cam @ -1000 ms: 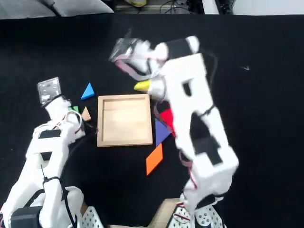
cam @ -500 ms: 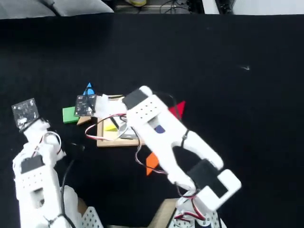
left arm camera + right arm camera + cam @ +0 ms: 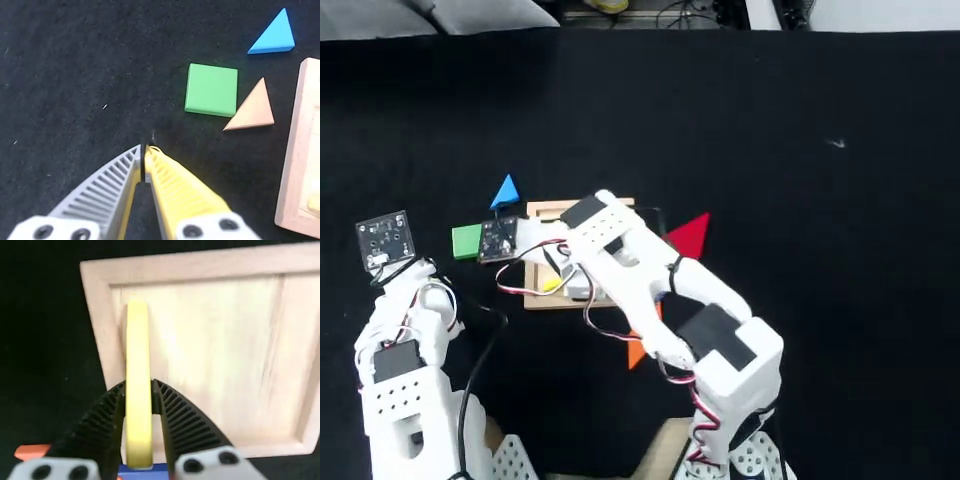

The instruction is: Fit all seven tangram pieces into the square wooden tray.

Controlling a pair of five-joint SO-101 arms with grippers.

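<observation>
The square wooden tray (image 3: pixel 548 209) lies mid-table, partly under my right arm. My right gripper (image 3: pixel 138 390) is shut on a yellow piece (image 3: pixel 137 340), held on edge just inside one tray wall (image 3: pixel 95 305); from above the yellow piece (image 3: pixel 550 284) sits at the tray's near-left corner. My left gripper (image 3: pixel 145 149) is shut and empty over bare black table, short of the green square (image 3: pixel 211 89). Close to the tray rim (image 3: pixel 297 150) lie a tan triangle (image 3: pixel 252 107) and a blue triangle (image 3: pixel 274 36).
A red triangle (image 3: pixel 690 237) lies right of the tray and an orange piece (image 3: pixel 638 350) pokes out near its front, under the right arm. A purple edge (image 3: pixel 140 474) shows below the right gripper. Black cloth stretches open to the far right.
My right arm swung from behind the tray down over it, carrying the yellow piece to the near-left corner. My left arm drew back to the left, away from the green square.
</observation>
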